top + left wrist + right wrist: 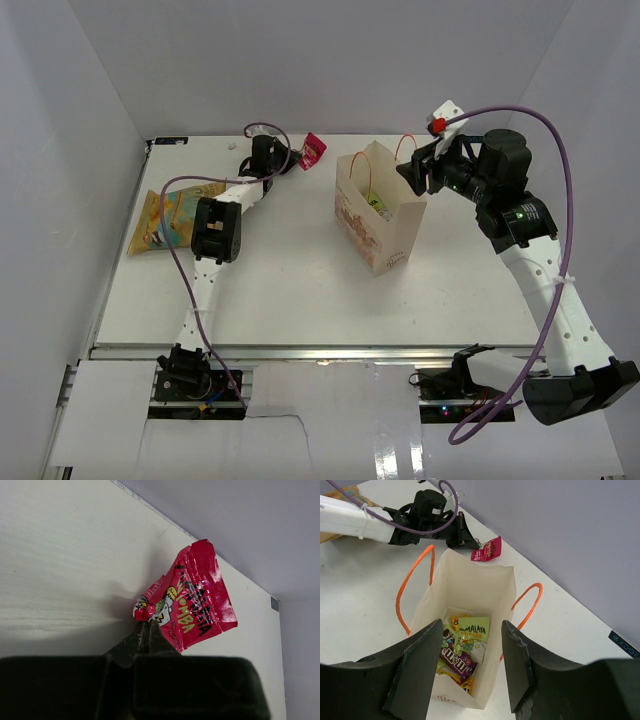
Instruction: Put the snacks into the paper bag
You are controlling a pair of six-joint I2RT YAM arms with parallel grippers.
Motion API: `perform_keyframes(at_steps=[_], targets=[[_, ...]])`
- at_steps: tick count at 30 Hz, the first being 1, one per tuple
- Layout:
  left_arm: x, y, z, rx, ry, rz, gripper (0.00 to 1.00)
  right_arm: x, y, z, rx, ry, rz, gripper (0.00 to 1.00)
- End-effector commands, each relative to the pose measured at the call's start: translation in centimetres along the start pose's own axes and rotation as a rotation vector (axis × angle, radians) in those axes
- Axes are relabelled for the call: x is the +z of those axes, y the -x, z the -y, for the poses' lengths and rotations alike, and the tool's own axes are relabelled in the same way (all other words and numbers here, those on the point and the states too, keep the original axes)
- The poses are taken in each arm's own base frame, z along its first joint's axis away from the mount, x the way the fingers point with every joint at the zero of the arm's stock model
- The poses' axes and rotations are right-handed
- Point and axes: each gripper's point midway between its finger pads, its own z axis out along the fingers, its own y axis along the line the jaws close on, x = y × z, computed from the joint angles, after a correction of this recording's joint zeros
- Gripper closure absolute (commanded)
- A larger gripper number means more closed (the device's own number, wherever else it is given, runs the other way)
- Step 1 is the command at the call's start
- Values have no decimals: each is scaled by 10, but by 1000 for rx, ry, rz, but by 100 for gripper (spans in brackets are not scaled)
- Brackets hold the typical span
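Left gripper [148, 626] clamped on magenta packet [197, 597] by the table's [300, 290] far edge, right gripper [472, 672] jaws apart over paper bag [470, 587], yellow pouch [160, 222] at left edge

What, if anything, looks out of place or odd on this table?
Nothing spilled. The pink packet is pinched by one crumpled corner in the left fingers; the yellow pouch lies alone near the table's left edge, far from the bag.
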Motion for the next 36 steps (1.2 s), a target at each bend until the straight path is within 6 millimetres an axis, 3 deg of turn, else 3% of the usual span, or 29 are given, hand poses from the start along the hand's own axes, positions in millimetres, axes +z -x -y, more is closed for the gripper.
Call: perform_keyframes(at_steps=[1,3,4,5,6,7,8,9,10,11,12,13,14,15,17,18,19,20,21,22,23,25,29,36], targets=[[-20,25,26,71,-70,-1,100,-7,14,-4,-13,14,49,43],[-39,49,55,117,-128,31,100,-8,15,-8,-15,35,60,43],[-47,50,50,128,-129,33,100,-9,16,-10,-15,40,67,43],[-70,75,86,176,-201,78,100,-11,19,-12,-17,49,79,43],[-82,79,93,178,-207,77,100,-11,20,-12,-16,53,83,43],[-93,71,85,208,-199,69,100,-12,22,-13,-20,56,91,43],[-107,75,93,228,-217,77,100,-12,25,-13,-22,58,98,43],[-139,96,128,261,-269,129,100,-12,29,-16,-24,74,113,43],[-155,101,138,279,-295,157,100,-12,30,-17,-21,82,118,43],[-166,82,121,272,-270,118,100,-12,34,-18,-20,91,126,43],[-199,99,150,291,-312,167,100,-11,37,-22,-3,116,140,43],[-214,98,154,299,-314,176,100,-10,39,-26,9,135,147,43],[-225,78,133,291,-274,140,100,-10,40,-30,18,160,150,41],[-260,94,157,308,-313,207,100,-8,42,-36,30,206,154,41],[-292,89,161,323,-327,222,100,-5,46,-45,85,255,152,40],[-303,71,148,318,-315,191,100,-3,48,-51,101,293,151,40],[-334,77,170,337,-371,230,100,-1,51,-57,125,319,151,39],[-345,64,163,332,-373,208,100,-1,54,-63,137,346,154,38],[-357,56,170,334,-411,190,100,2,60,-70,143,375,164,38],[-383,58,187,344,-467,214,100,4,63,-74,157,392,165,36],[-392,49,185,318,-476,195,100,7,65,-78,199,413,158,36],[-424,46,203,306,-546,215,100,8,78,-87,222,459,185,35],[-456,30,219,260,-609,205,100,13,88,-109,298,547,185,34],[-474,2,240,234,-647,160,100,24,81,-146,358,634,149,34]])
